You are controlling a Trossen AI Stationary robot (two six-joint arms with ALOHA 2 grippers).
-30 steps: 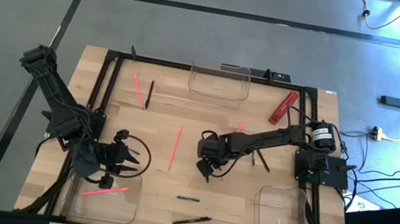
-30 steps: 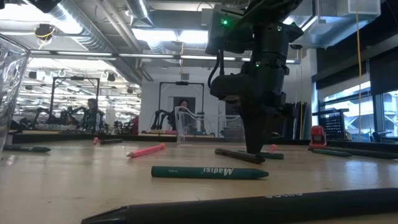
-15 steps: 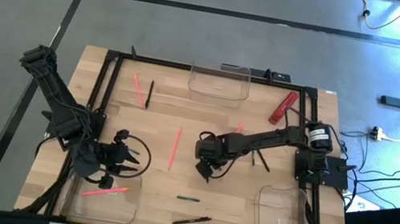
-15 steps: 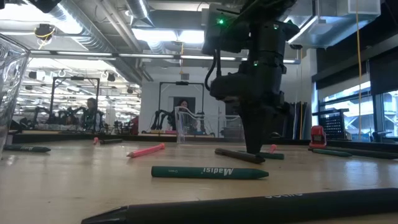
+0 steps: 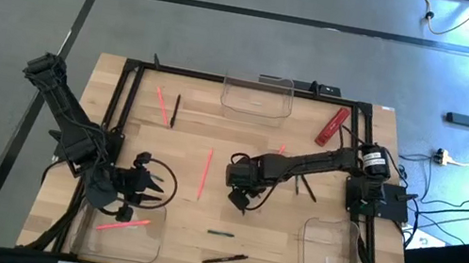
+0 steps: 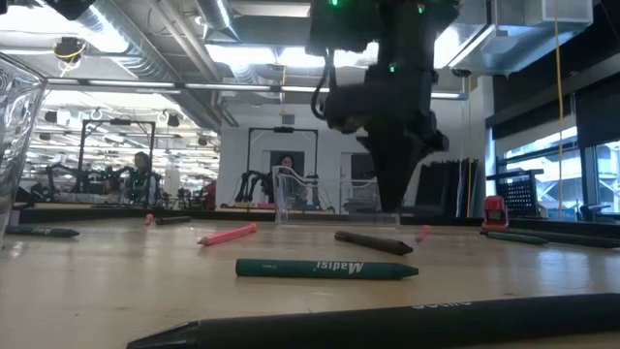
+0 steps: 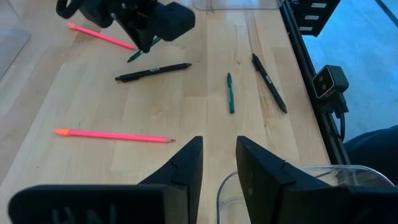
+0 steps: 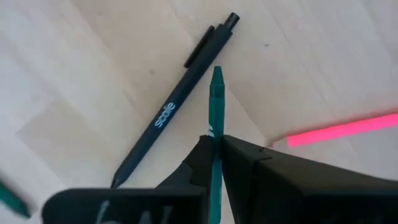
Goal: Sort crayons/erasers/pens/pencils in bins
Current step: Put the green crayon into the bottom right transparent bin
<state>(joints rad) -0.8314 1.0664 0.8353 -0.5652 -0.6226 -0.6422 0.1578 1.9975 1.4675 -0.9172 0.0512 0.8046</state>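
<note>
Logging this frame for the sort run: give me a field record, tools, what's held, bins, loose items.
right tool: shut on green crayon, lifted above mid-table
left tool: open, empty, over the near-left bin
bins: three; far-middle bin and near-right bin look empty; near-left bin holds one pink stick
loose on table: pink sticks, black pens, more green crayons, red block
</note>
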